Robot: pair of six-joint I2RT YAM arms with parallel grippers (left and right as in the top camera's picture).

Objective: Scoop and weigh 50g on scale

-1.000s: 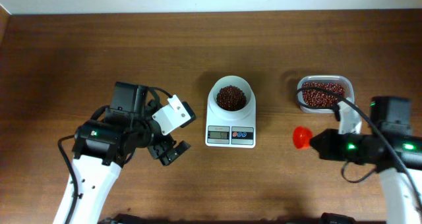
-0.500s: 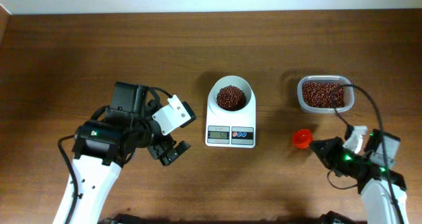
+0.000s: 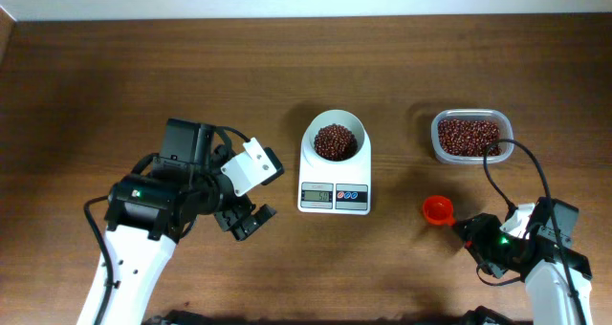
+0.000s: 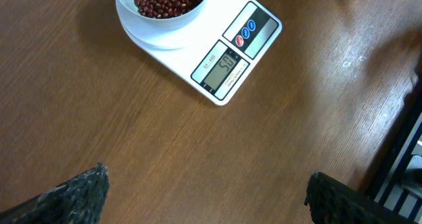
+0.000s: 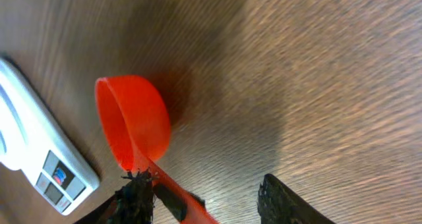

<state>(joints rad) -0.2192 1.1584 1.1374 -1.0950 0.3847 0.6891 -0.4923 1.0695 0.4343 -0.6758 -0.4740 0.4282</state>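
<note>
The white scale stands at the table's centre, its round bowl holding red beans; the left wrist view shows the scale with digits on its display. The red scoop lies on the wood to the right of the scale. My right gripper sits right at its handle. In the right wrist view the scoop rests against one finger, the jaws of the right gripper standing apart, not pinching it. My left gripper hangs wide open to the left of the scale, over bare wood.
A clear plastic tub of red beans sits at the back right, behind the scoop. The scale's corner lies close to the scoop's left. The right arm's cable loops near the tub.
The right arm drew back toward the front right edge and lowered. Its jaws went from shut on the scoop's handle to open, leaving the scoop on the table. The left arm stayed still.
</note>
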